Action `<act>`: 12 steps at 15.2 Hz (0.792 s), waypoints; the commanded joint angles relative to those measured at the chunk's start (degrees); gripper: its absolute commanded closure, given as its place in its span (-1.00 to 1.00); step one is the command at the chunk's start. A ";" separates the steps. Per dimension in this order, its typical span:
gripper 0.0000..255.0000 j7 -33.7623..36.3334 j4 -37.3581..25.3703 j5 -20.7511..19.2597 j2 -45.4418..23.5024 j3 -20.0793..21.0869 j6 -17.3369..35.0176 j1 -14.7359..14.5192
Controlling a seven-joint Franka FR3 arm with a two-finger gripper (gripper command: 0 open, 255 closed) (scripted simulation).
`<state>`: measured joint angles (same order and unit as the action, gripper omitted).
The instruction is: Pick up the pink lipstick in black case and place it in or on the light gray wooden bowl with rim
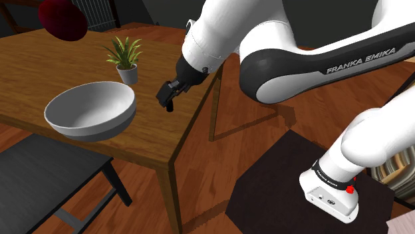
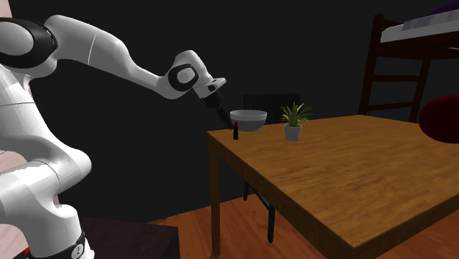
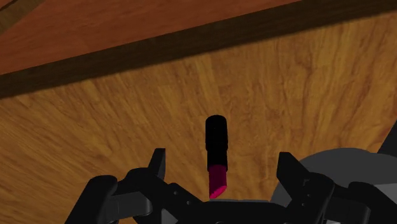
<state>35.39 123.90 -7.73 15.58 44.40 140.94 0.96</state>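
**Gripper released above the lipstick at the table corner**

Shoulder view: The black gripper [image 1: 167,95] hangs low over the wooden table [image 1: 40,66], close to the table edge on the view's right. The light grey bowl [image 1: 90,110] sits upright on the table at the view's left of the gripper, near it but apart. A small potted plant [image 1: 125,58] stands just beyond the bowl.

Second exterior view: The lipstick [image 2: 236,133] stands upright on the table beside the corner at the view's left, just below the gripper. The bowl is farther back along the same edge. The plant is on the bowl's right in this view.

Wrist view: The two fingers [image 3: 159,167] stand apart, released. The lipstick is between them and touches neither. Its pink end points toward the camera and its black case toward the tabletop. It rests on the table and is not grasped.
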 commanded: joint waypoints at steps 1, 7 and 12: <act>-1.00 1.23 -0.01 -1.73 -1.58 1.02 1.28 0.99; -1.00 3.51 -0.06 -5.07 -4.41 2.62 3.23 2.67; -1.00 3.50 -0.05 -5.06 -4.40 2.61 3.22 2.66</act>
<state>38.89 123.84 -12.78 11.18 47.01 144.16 3.62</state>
